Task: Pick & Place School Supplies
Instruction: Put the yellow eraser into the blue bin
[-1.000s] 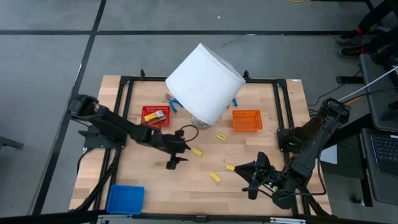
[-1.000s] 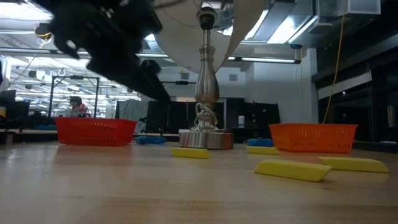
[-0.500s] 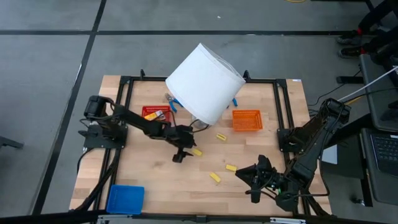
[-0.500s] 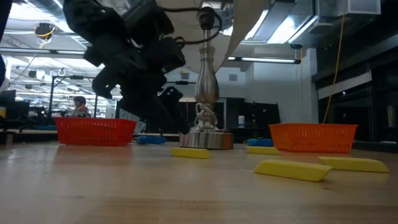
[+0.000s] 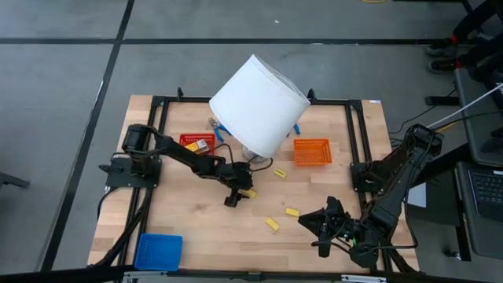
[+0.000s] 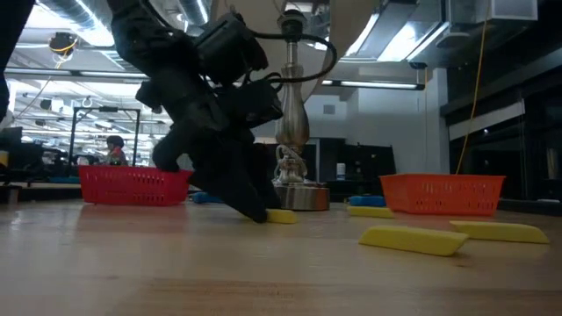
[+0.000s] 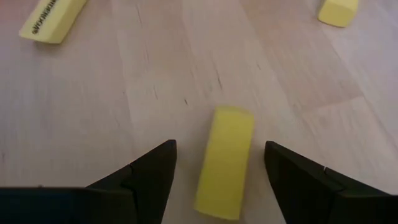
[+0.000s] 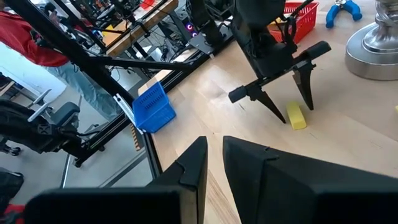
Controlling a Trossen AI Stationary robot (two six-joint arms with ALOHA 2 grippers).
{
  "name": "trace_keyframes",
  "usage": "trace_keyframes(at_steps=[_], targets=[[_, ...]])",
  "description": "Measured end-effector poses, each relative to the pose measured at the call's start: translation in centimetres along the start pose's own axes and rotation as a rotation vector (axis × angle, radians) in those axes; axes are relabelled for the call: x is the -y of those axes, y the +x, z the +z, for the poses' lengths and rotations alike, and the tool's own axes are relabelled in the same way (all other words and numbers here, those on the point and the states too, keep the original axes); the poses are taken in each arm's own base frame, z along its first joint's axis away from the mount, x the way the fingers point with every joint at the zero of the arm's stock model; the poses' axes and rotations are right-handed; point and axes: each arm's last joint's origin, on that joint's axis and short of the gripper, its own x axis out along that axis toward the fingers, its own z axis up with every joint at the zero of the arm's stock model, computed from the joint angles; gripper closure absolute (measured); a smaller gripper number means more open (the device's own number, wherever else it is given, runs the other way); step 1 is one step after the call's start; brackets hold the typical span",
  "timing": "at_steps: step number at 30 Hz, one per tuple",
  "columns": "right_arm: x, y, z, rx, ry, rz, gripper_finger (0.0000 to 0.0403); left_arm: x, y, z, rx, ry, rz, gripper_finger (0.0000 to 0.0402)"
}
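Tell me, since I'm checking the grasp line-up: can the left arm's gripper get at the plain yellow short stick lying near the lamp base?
Probably yes. The left gripper stands open with its fingers on either side of the plain yellow short stick on the wooden table, and nothing else lies between them.

Evenly lit from overhead, soft short shadows on the pale wooden table (image 5: 196,220). Bright ceiling strip glare behind the big white lampshade (image 5: 258,104) in the low view. Left wrist view soft, blurred near the dark fingers.

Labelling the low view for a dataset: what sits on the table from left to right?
red basket → left gripper over a yellow stick → lamp base → nearer yellow stick → orange basket
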Motion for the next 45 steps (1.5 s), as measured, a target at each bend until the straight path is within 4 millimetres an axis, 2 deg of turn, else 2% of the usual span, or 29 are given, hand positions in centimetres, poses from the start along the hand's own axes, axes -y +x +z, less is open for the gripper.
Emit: trace_keyframes(at_steps=[3, 12, 16, 19, 21, 23, 26, 29, 33, 39, 45], targets=[[0.0, 0.0, 0.0, -0.001, 0.007, 0.0, 0.0348, 0.2, 0.1, 0.0, -0.004, 0.004, 0.003, 0.0193], [0.0, 0.0, 0.0, 0.0, 0.006, 0.0, 0.0348, 0.5, 0.0, -0.1, -0.016, -0.049, -0.033, 0.0335], [0.0, 0.0, 0.0, 0.0, 0.011, 0.0, 0.0348, 0.9, -0.6, 0.5, 0.037, -0.121, -0.171, 0.0335], [0.0, 0.0, 0.0, 0.0, 0.013, 0.0, 0.0348, 1.4, -2.5, 2.2, 0.106, -0.161, -0.249, 0.0336], [0.0, 0.0, 0.0, 0.0, 0.014, -0.001, 0.0348, 2.1, -4.0, 2.7, 0.089, -0.18, -0.269, 0.0336], [0.0, 0.0, 0.0, 0.004, 0.014, -0.002, 0.0348, 3.6, -5.5, 2.8, 0.04, -0.183, -0.307, 0.0335], [0.0, 0.1, 0.1, 0.026, 0.012, -0.009, 0.0348, 6.6, -8.8, 3.4, -0.01, -0.19, -0.376, 0.0336], [0.1, 0.1, 0.2, 0.046, 0.006, -0.014, 0.0348, 10.2, -11.7, 2.8, -0.098, -0.236, -0.376, 0.0336], [0.1, 0.3, 0.4, 0.066, -0.013, -0.026, 0.0348, 15.2, -15.4, 2.2, -0.104, -0.343, -0.372, 0.0336], [0.2, 0.9, 0.7, 0.072, -0.023, -0.042, 0.0348, 20.7, -18.2, -0.6, -0.159, -0.544, -0.277, 0.0336], [0.0, 1.2, 1.0, 0.069, -0.01, -0.028, 0.0348, 24.1, -19.7, -3.6, -0.262, -0.685, -0.236, 0.0336]])
